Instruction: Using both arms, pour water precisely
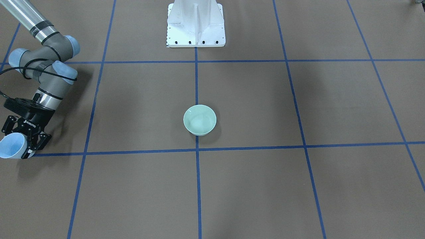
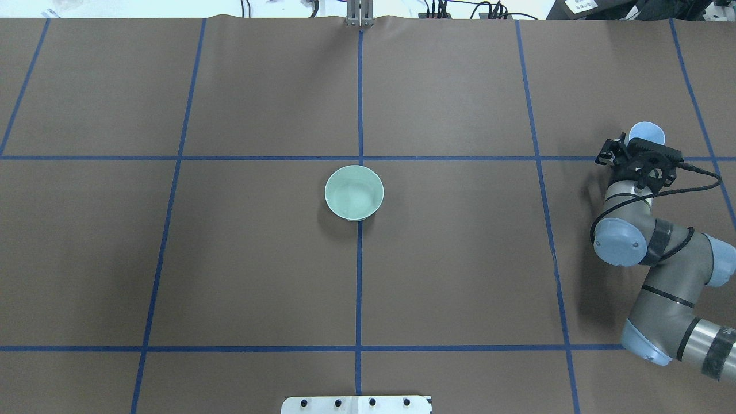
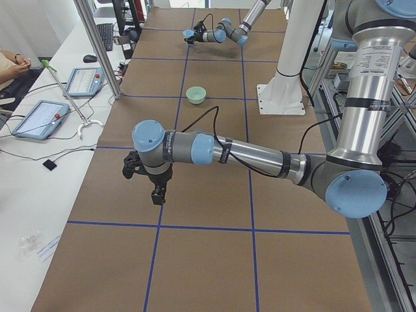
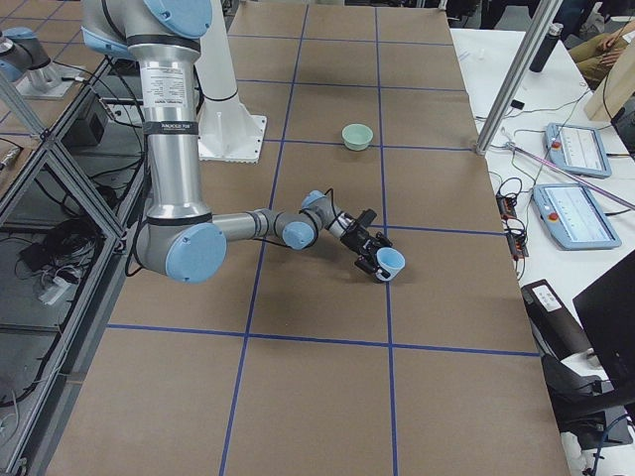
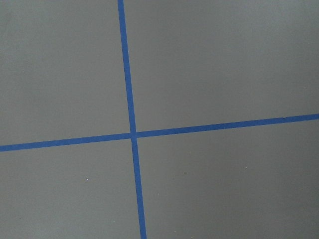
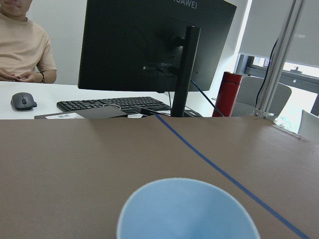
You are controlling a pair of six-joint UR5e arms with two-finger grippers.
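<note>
One blue cup gripped in right fingers, left fingers unclear whether open, green bowl well apart, mid-table.

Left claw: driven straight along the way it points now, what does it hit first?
The table. In the left side view the left claw points down, and its wrist camera shows only bare brown surface with a blue tape cross, nothing between. Height above it is hard to judge.

Overhead and front-facing views look steeply down on the table from opposite sides, sharing the bowl at centre. Two side views look along it from either end. The wrist views sit close, the left facing downward, the right level across a cup.
</note>
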